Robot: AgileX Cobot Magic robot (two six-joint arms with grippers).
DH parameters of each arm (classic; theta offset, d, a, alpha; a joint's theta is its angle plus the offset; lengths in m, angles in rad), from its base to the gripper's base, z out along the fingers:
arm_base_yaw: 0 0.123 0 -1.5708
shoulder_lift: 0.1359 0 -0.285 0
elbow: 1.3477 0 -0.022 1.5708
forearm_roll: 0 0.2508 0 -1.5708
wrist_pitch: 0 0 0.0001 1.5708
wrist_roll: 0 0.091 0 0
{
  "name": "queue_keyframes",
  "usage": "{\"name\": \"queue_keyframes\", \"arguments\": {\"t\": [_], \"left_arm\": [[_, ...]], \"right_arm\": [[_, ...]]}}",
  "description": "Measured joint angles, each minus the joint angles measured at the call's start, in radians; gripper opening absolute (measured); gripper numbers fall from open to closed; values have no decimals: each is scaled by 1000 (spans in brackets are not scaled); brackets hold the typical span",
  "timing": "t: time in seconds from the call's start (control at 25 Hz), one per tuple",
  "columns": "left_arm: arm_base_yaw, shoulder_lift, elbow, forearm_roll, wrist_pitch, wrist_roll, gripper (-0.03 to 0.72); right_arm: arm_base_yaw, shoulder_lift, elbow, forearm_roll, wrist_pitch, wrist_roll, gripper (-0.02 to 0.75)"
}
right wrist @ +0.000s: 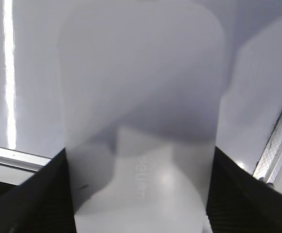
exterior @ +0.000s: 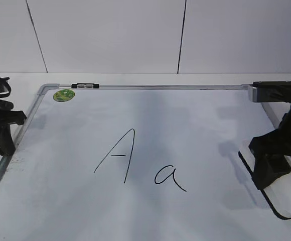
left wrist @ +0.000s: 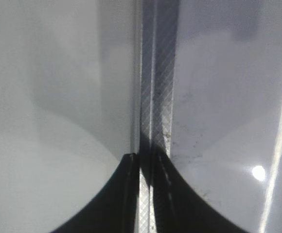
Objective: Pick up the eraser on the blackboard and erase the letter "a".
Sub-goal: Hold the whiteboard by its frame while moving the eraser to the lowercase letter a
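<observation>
Blackboard (exterior: 150, 130) lies flat, both letters intact. Left gripper (left wrist: 145, 160) at nine o'clock straddles the board's frame (left wrist: 155, 97); whether clamped cannot be told. Right gripper (exterior: 273, 165) at four o'clock has jaws apart, flanking the eraser (right wrist: 141, 121), already lifted. Letter "a" (exterior: 169, 177) untouched at six o'clock. Wiping remains outstanding.

Both arms are matte black throughout. The left gripper (exterior: 5, 143) is a blocky black assembly with angular, wedge-shaped fingers, and a loop of black cable curls above it. The right gripper (exterior: 273, 168) has broad, faceted black fingers below a boxy black housing capped at one end by a silver-grey piece. Seen from the wrists, the fingers (right wrist: 34, 204) have a fine carbon-weave texture and curved inner edges.
</observation>
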State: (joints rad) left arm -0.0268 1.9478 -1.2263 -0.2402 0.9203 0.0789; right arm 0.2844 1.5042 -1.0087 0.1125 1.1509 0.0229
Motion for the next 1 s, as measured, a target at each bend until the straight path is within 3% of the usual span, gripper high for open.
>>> {"name": "queue_keyframes", "arguments": {"t": [0.12,0.68,1.0], "left_arm": [[0,0,-2,2,2,0,19],[0,0,-2,2,2,0,17],[0,0,-2,2,2,0,17]], "right_arm": [[0,0,0,0,0,-1,559],[7,24,0,-7,-2,-3,559],[174,106,-87,-136,24,51,559]]}}
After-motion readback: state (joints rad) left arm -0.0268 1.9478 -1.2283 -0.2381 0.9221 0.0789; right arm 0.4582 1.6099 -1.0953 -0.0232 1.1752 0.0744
